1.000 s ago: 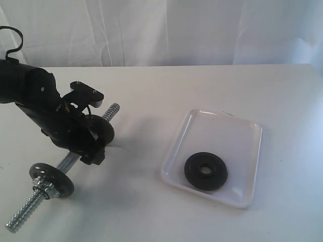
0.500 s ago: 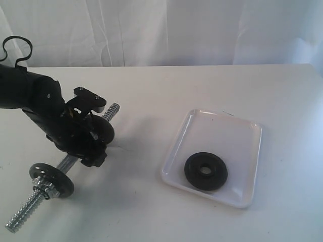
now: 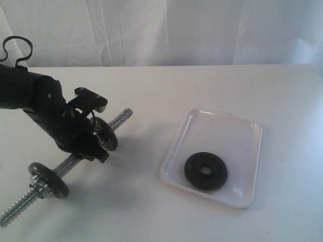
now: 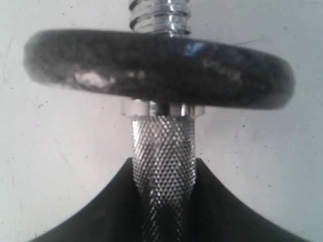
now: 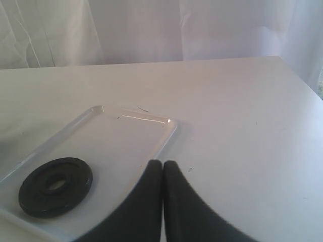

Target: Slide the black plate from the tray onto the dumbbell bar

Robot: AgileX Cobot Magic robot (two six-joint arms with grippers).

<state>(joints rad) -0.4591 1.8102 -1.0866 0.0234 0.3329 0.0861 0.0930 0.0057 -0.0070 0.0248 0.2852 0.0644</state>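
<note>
The black plate (image 3: 205, 171) (image 5: 55, 186) lies flat in the near part of the white tray (image 3: 227, 132) (image 5: 121, 138). The dumbbell bar (image 3: 120, 119) lies slanted at the left of the table, with one thin black disc (image 3: 48, 179) and a nut (image 3: 40, 190) near its lower threaded end. My left gripper (image 3: 93, 140) (image 4: 163, 164) is shut on the bar's knurled middle (image 4: 163, 141), just on the near side of a second thin disc (image 4: 156, 68). My right gripper (image 5: 162, 164) is shut and empty, held well above table height; the exterior view does not show it.
White curtains hang behind the white table (image 3: 151, 212). The table's right edge (image 5: 303, 80) shows beyond the tray.
My left jaws have closed on the bar. The bar has turned slightly, its far threaded end swinging right and its near end left. The right gripper has not moved.
</note>
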